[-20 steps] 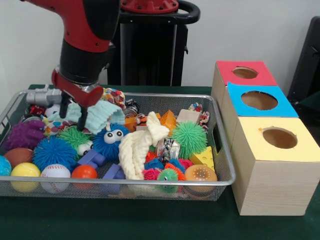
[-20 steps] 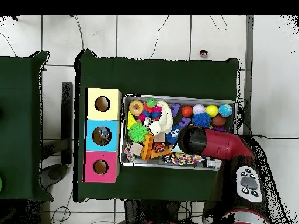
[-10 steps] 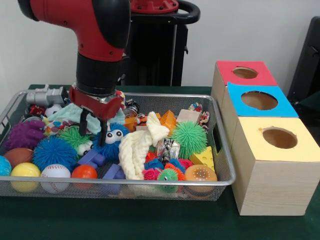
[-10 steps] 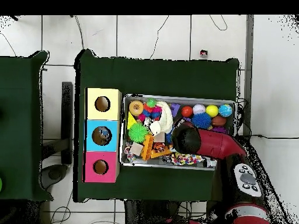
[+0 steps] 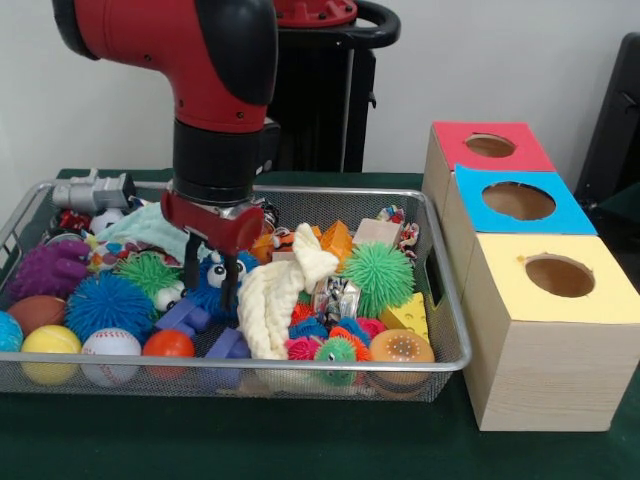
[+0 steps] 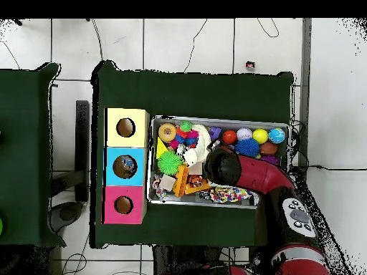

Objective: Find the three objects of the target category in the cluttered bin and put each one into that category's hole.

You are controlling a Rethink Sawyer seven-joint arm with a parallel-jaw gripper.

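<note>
While the gripper (image 5: 210,282) hangs low in the wire bin (image 5: 440,300) with its jaws parted and holding nothing, its tips straddle the blue fuzzy googly-eyed toy (image 5: 212,282). Close beside stand a cream knitted cloth (image 5: 275,300), a green spiky ball (image 5: 378,276) and a blue spiky ball (image 5: 108,304). Red (image 5: 490,146), blue (image 5: 518,200) and yellow (image 5: 558,276) holed boxes line the worktop (image 5: 300,440) beside the bin.

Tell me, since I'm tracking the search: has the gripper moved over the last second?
Yes. In the front view the gripper has travelled rightward along the wire bin, from above the pale teal cloth to the blue googly-eyed toy.
</note>
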